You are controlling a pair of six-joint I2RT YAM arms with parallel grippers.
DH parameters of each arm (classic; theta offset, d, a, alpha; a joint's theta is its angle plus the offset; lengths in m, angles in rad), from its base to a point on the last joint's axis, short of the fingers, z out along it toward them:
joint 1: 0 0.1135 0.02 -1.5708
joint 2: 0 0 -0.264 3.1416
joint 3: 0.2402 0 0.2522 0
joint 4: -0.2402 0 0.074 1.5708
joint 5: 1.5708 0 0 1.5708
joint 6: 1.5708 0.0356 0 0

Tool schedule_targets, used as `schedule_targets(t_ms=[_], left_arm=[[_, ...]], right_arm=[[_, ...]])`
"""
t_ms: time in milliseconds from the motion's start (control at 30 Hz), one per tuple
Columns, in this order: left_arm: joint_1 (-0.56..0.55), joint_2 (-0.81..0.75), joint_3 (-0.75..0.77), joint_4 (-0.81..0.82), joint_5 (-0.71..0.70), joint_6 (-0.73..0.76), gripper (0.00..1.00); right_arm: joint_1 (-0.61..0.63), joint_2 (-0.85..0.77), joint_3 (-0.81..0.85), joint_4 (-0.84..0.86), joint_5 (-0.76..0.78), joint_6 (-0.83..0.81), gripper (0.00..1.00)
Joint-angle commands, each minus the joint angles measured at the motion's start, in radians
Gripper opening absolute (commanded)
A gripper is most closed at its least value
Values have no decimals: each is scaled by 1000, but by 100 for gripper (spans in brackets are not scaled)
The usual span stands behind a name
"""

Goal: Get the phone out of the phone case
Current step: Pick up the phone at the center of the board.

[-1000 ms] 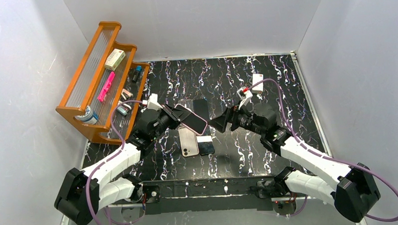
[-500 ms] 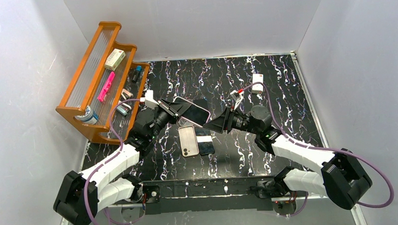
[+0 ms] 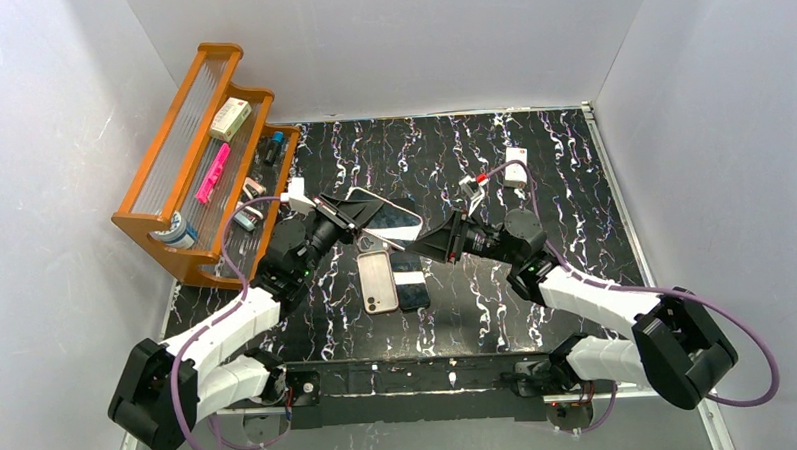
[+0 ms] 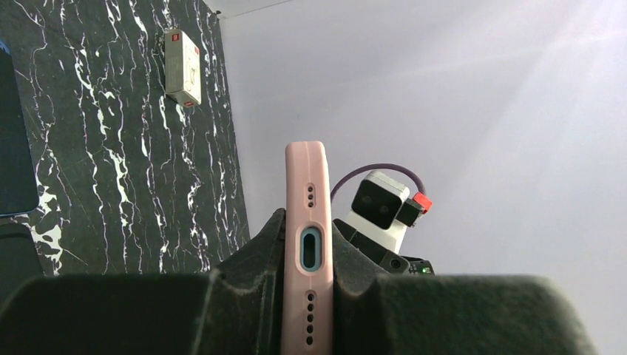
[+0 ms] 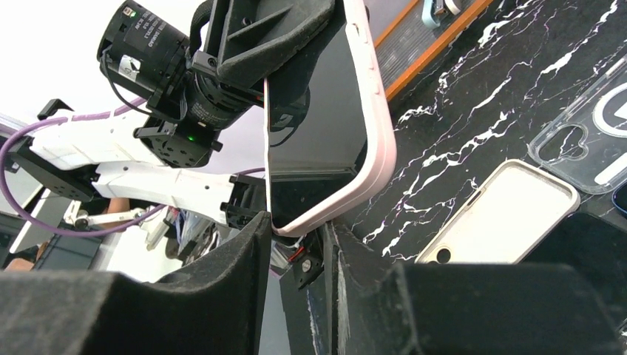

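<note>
Phone [image 5: 314, 111] in pink case [image 4: 307, 222] clamped in L gripper [image 3: 349, 219], R gripper [image 5: 296, 237] straddling its corner, grip unclear

Overhead looks down; wrist views — close, opposed — share the phone [image 5: 318, 126].

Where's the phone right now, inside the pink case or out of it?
Inside: the pink case rims the phone along its visible edges, clamped in the left gripper.

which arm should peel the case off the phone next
Right, probably. The right gripper straddles the pink case's free corner, while the left gripper is busy clamping the phone in the air.
</note>
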Motion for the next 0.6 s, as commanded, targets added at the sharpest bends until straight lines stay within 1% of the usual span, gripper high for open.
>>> schedule_targets(t_ms=[0,133,267,333,467,567], left_arm=[[-5,7,1,100,37,-46,0],[-5,24,-2,105,57,-73,0],[-5,29,-6,107,66,-100,0],[-4,33,-8,106,70,-108,0],[-5,54,-7,107,90,-123,0],[-5,70,6,108,115,-118,0]], right_arm=[[4,37,58,119,-95,-68,22],[4,60,60,134,-151,-167,12],[4,60,69,103,-172,-306,1],[4,65,82,82,-193,-387,1],[5,89,119,49,-234,-477,1],[6,104,157,11,-210,-525,1]])
